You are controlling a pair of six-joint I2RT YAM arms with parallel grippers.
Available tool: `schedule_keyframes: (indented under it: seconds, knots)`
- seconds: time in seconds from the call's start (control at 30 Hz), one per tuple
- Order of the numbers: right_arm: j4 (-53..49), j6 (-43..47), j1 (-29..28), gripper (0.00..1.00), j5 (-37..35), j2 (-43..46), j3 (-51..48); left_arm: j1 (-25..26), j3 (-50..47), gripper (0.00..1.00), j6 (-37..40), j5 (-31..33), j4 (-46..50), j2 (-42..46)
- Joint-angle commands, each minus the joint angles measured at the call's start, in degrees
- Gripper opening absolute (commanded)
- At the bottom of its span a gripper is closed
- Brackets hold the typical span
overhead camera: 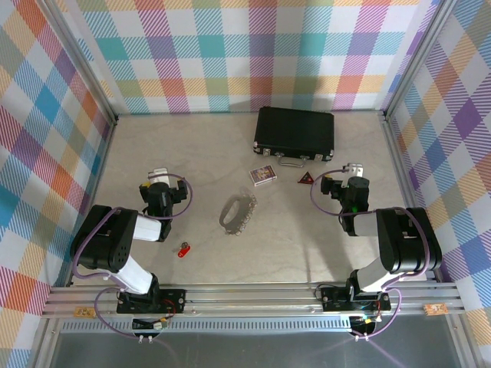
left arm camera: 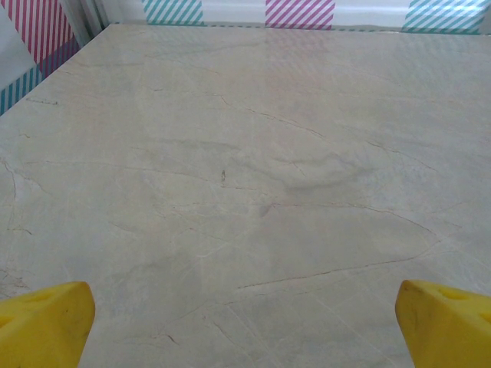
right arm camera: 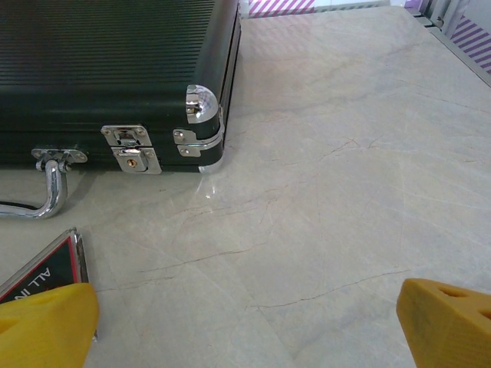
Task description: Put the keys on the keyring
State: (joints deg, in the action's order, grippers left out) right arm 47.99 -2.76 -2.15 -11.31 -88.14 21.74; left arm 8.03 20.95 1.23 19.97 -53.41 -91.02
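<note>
1 red key (overhead camera: 183, 249) lying diagonally, keyring (overhead camera: 237, 214) oval slanted likewise

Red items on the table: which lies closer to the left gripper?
The bright red key, near the front edge; the dark red triangle lies beside the black case.

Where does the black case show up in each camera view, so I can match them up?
Top external: black case sits upper centre-right in the picture, handle side facing down.
Right wrist: the case is at upper left, latches and handle toward the camera.
Left wrist: faces the tabletop and far wall.
Shared landmark: red triangular piece, just in front of the case's handle side.
</note>
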Motion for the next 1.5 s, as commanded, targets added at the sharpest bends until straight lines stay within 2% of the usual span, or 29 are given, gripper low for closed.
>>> schedule_keyframes:
  seconds: [0.0, 0.07, 0.13, 0.23, 0.3, 0.37, 0.43, 0.5, 0.67, 0.8, 0.87, 0.93, 1.2, 1.47]
  knots:
    - [1.71, -1.19, 0.33, 0.99, -0.82, 0.9, 0.42, -0.91, 0.82, 1.0, -0.78, 0.21, 0.07, 0.69]
    - [0.62, -0.39, 0.31, 0.99, 0.98, 1.7, 0.66, -0.87, 0.45, 1.0, 0.04, -2.03, 1.62, 3.41]
    - [0.39, 0.87, 0.19, 0.99, 2.49, 3.06, 0.57, -0.69, 1.18, 1.0, 0.34, -3.03, 8.06, 8.66]
    - [-10.92, 1.42, -0.44, 0.99, 2.1, 11.57, 3.08, -0.65, 2.12, 1.0, -0.46, -4.06, 16.1, 16.23]
    - [-12.45, 2.06, -0.57, 0.99, 3.22, 15.54, 2.6, -0.35, 2.81, 1.0, -1.84, -5.05, 19.88, 20.44]
    - [-19.31, 0.56, -0.64, 0.99, 2.25, 19.65, 3.85, 0.32, 4.44, 1.0, -3.35, -6.0, 24.7, 23.25]
    - [-31.58, -6.61, -0.92, 0.99, -1.91, 23.49, 8.31, 1.17, 6.82, 1.0, -5.8, -7.71, 29.94, 25.26]
    - [-38.83, -9.22, -1.74, 0.99, -3.24, 25.99, 11.03, 2.46, 8.98, 1.0, -8.88, -7.84, 35.43, 27.31]
    - [-46.08, -8.78, -6.62, 0.99, -1.39, 32.02, 12.93, 4.24, 14.46, 1.0, -18.11, -10.66, 49.94, 30.87]
    - [-55.6, -8.12, -10.71, 0.99, 2.9, 29.71, 19.03, 4.21, 15.66, 1.0, -25.95, -21.4, 52.59, 31.68]
    - [-59.01, -7.97, -13.68, 0.99, 4.04, 27.36, 21.48, 4.49, 16.43, 1.0, -28.07, -27.03, 53.33, 30.38]
    - [-61.13, -7.91, -16.59, 0.99, 4.28, 25.65, 23.01, 5.4, 17.37, 1.0, -28.6, -29.77, 54.59, 29.08]
    - [-64.62, -11.93, -21.53, 0.99, 13.37, 21.44, 26.63, 10.59, 22.46, 1.0, -23.0, -28.84, 67.33, 26.38]
    - [-69.22, -10.95, -26.14, 0.99, 17.67, 16.04, 30.92, 15.87, 22.38, 1.0, -21.14, -30.07, 72.35, 25.54]
